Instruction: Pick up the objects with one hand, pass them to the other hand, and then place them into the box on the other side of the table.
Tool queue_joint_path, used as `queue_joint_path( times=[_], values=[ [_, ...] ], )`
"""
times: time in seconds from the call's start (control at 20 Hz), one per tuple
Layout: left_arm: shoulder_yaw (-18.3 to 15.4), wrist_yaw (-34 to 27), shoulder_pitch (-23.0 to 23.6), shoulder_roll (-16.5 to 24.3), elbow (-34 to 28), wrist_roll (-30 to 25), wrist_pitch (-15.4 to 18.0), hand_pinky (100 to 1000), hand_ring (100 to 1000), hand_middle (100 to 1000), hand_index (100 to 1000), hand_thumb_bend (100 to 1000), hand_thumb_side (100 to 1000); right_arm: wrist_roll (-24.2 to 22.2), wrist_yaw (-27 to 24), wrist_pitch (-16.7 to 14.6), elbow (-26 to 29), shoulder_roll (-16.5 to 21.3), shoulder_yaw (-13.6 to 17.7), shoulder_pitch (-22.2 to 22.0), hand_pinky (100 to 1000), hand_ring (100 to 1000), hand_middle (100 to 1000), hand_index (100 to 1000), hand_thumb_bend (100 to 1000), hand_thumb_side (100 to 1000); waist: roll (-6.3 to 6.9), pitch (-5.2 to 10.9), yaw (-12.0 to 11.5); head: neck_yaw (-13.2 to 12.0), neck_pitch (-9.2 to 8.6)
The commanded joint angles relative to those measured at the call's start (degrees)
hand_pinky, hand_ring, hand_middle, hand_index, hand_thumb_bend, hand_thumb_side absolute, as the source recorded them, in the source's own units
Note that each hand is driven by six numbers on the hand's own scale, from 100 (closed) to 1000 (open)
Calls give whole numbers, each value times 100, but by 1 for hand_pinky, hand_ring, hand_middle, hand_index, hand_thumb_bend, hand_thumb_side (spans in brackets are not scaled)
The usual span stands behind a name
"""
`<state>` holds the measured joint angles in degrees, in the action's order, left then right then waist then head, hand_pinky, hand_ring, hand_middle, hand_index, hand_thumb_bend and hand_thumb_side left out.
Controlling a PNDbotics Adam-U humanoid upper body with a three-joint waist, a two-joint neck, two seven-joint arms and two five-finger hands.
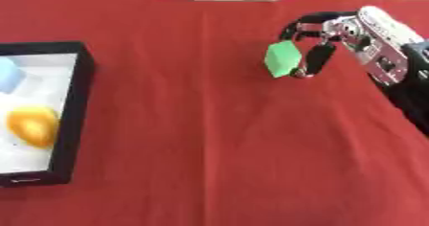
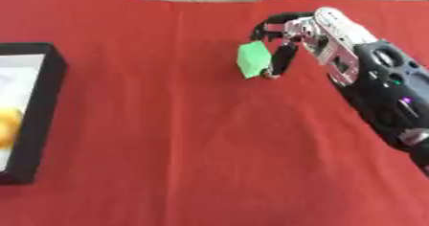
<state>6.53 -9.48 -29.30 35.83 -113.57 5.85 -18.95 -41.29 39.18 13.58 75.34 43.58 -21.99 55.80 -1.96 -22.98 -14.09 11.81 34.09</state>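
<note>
In the left eye view, the right hand point(image 1: 348, 36) curls its fingers round a green block point(image 1: 282, 58), pinching it at the fingertips, probably so the block hangs exposed for the other hand to take. Well away on the hand's far left sits the black box point(image 1: 73, 110), already holding 1 yellow object point(image 1: 33, 125) and 1 pale blue one point(image 1: 8, 74). The right eye view shows the block's left face clear of the fingers; the left hand appears in neither view.
</note>
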Motion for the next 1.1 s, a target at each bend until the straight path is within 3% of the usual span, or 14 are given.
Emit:
queue_joint_path(
  times=[0.05, 0.7, 1.1],
  values=[
    [-36, 43, -61, 71, -102, -16, -1, 872, 764, 723, 758, 100, 771, 31, -12, -1, 15, 103, 23, 127, 947, 904, 865, 915, 346, 100, 10, 100, -5, 14, -65],
    [-31, 59, -77, 47, -102, -47, -4, 874, 756, 724, 756, 100, 771, 67, 63, 54, 53, 239, 38, -48, 948, 902, 857, 903, 359, 100, -3, 41, -40, 19, -126],
    [-30, 69, -70, 38, -102, -64, -21, 876, 754, 726, 756, 100, 771, 205, -117, 70, 116, 255, 63, -104, 940, 893, 839, 890, 298, 100, 3, 23, -49, 20, -111]
  ],
)
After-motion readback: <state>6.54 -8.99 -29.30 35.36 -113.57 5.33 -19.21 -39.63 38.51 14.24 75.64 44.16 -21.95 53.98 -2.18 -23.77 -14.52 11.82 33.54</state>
